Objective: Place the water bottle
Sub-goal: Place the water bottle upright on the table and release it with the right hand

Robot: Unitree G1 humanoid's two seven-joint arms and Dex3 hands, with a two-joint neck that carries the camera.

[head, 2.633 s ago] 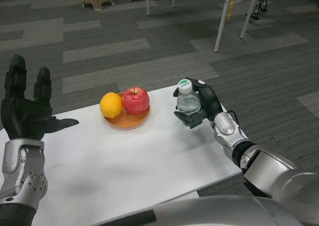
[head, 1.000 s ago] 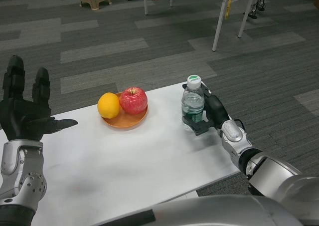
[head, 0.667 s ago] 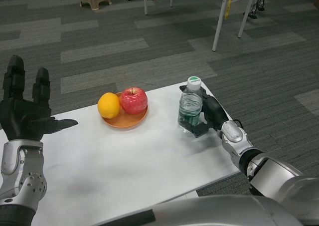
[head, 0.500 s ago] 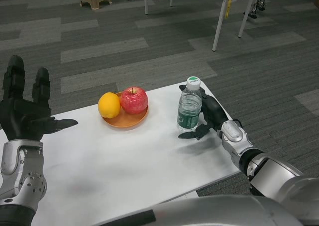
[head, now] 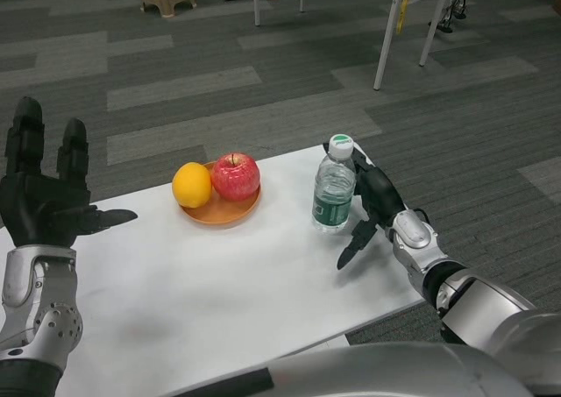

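My left hand [head: 44, 206] is on the far left, up above the table edge. Its fingers are spread apart and it holds nothing. It just waits there.

Next comes the white table [head: 202, 283]. On it sits an orange plate [head: 219, 209] with an orange [head: 193, 185] and a red apple [head: 235, 175] side by side, touching each other.

To the right of the plate, a little apart from it, stands the water bottle [head: 334, 185]. It is near the right edge of the table. It stands on its bottom. Its long way runs up and down, and its white and green cap points up, leaning just a tiny bit away from me. The green label is low on its side.

My right hand [head: 370, 211] is just beside the bottle on the right. My fingers are apart and hold nothing. One finger points down at the table in front of the bottle. I can't tell if the back of my hand touches the bottle or not.

I think the job is nearly done. The bottle is down and stands alone. What is left, I think, is to pull my right hand away without bumping it, since it is tall and could tip.
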